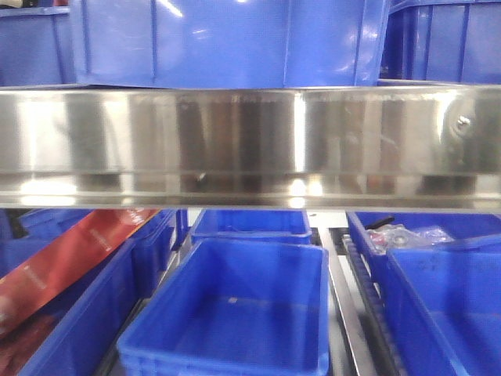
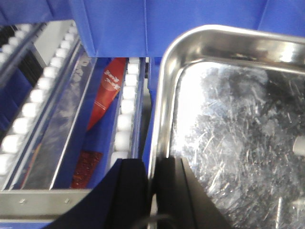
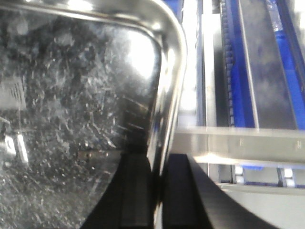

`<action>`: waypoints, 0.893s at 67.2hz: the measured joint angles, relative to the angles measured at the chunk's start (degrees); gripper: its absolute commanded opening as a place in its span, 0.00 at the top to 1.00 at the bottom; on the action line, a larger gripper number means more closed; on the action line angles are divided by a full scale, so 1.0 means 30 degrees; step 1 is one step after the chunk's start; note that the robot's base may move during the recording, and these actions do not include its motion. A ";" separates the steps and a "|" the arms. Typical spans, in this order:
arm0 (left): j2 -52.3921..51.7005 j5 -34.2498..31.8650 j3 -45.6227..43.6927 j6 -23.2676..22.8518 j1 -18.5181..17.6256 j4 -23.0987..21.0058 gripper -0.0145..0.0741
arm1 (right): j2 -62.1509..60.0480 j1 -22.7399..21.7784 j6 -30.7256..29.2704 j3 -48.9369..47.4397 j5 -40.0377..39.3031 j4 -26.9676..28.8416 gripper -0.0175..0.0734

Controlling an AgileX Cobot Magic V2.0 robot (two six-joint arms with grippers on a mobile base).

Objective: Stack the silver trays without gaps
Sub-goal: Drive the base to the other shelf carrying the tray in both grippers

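While left claw [image 2: 151, 167] pinched silver tray [image 2: 238, 124] by left rim and right claw [image 3: 155, 164] pinched right rim, tray hung over roller shelf lanes [image 2: 125, 109], beside blue bin [image 2: 143, 24]. Grip thin, on rolled lip only: uneven arm motion could twist tray loose. Second tray unseen; tilted landing would leave gap. Front view showed shelf rail [image 1: 250, 141], no tray.

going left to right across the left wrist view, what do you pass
row of white rollers → brushed steel rail → flat red packet → second row of white rollers → shiny silver steel tray, rim pinched by the left gripper
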 measured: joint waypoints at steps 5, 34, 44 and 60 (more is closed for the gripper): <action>0.0038 -0.0082 0.0000 0.0032 -0.0051 0.0141 0.86 | 0.0000 0.0000 0.0037 0.0000 0.0000 0.0000 0.82; 0.0111 -0.0127 0.0000 0.0032 -0.0051 0.0468 0.86 | 0.0000 0.0000 0.0077 0.0000 -0.0068 0.0000 0.82; 0.0111 -0.0127 0.0000 0.0032 -0.0051 0.0513 0.86 | 0.0000 0.0000 0.0077 0.0000 -0.0068 0.0000 0.82; 0.0111 -0.0127 0.0000 0.0032 -0.0051 0.0553 0.86 | 0.0000 0.0000 0.0077 0.0000 -0.0068 0.0000 0.82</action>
